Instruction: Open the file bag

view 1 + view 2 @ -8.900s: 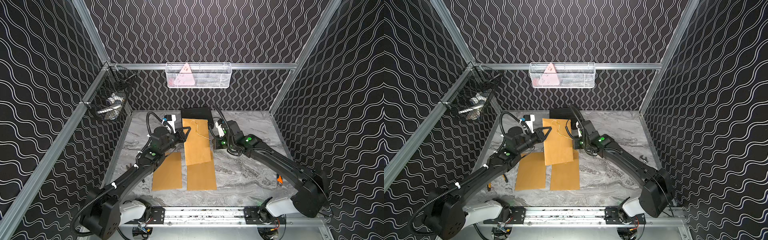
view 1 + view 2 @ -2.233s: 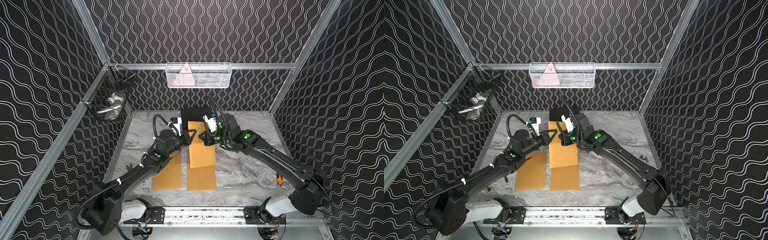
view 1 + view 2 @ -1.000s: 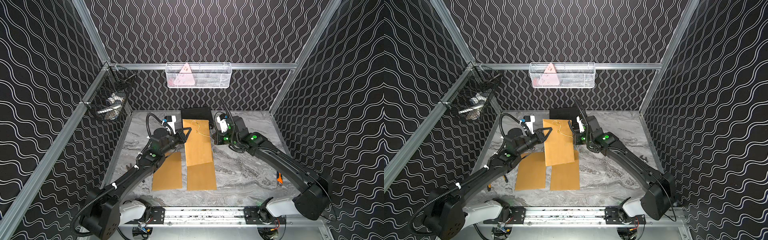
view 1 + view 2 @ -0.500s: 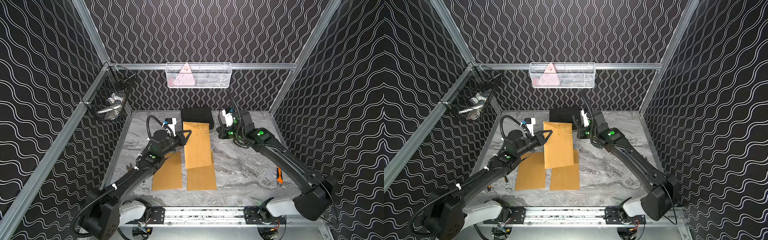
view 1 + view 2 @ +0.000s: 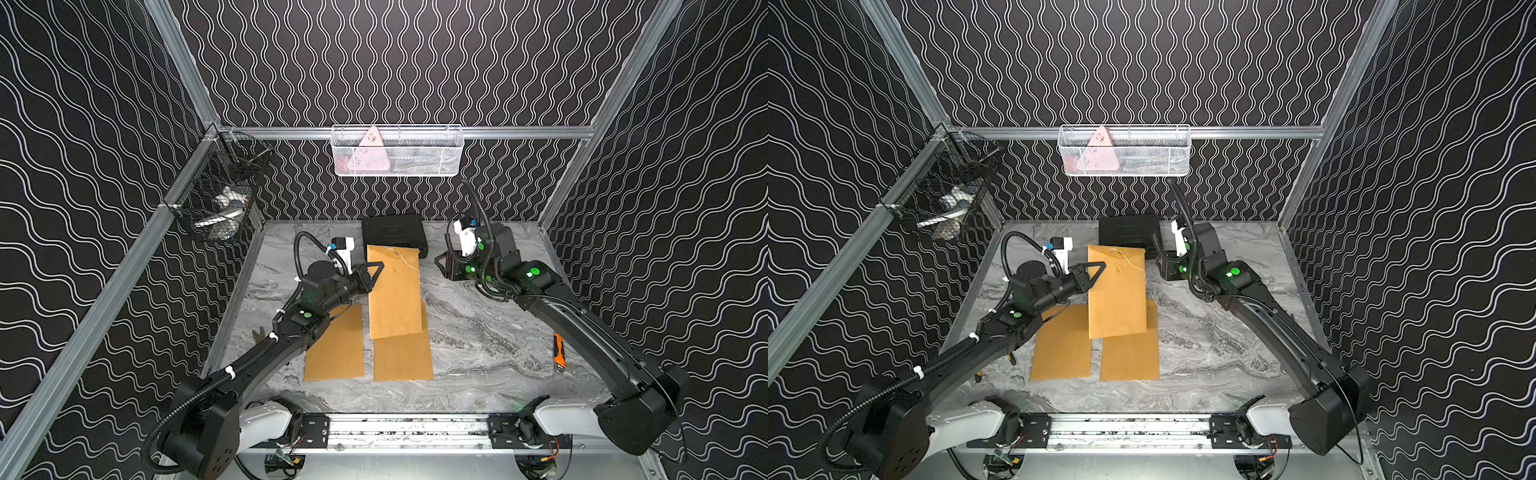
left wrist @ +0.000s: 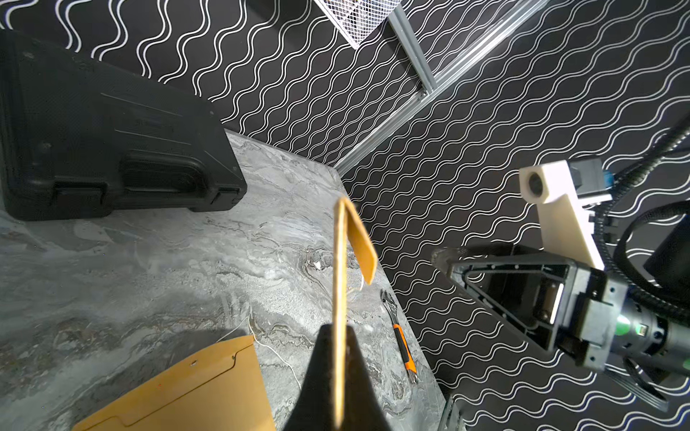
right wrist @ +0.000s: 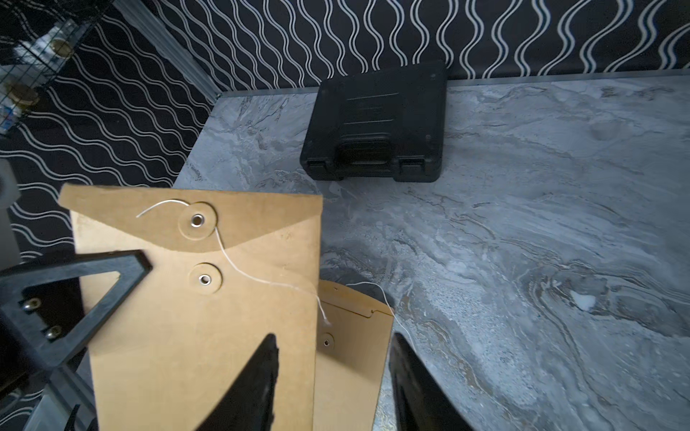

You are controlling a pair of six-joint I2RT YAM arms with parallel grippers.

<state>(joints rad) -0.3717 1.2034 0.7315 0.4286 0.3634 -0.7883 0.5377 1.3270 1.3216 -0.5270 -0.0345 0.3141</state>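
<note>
The file bag point(image 5: 395, 295) point(image 5: 1117, 299) is a brown paper envelope held upright off the table. My left gripper point(image 5: 372, 274) point(image 5: 1096, 270) point(image 6: 339, 330) is shut on its left edge near the top. Its white string point(image 7: 261, 280) hangs loose from the upper button, off the lower one. Seen edge-on in the left wrist view, the flap point(image 6: 359, 239) stands a little away from the bag's body. My right gripper point(image 5: 442, 264) point(image 5: 1160, 266) point(image 7: 332, 358) is open and empty, to the right of the bag and clear of it.
Two more brown file bags point(image 5: 334, 345) point(image 5: 403, 357) lie flat under and in front of the held one. A black case point(image 5: 395, 235) sits at the back. An orange-handled tool point(image 5: 559, 351) lies right. Wire baskets point(image 5: 397, 151) point(image 5: 220, 199) hang on the walls.
My right gripper has opened and drawn back to the right, away from the bag's top. The left gripper still holds the bag up in about the same place.
</note>
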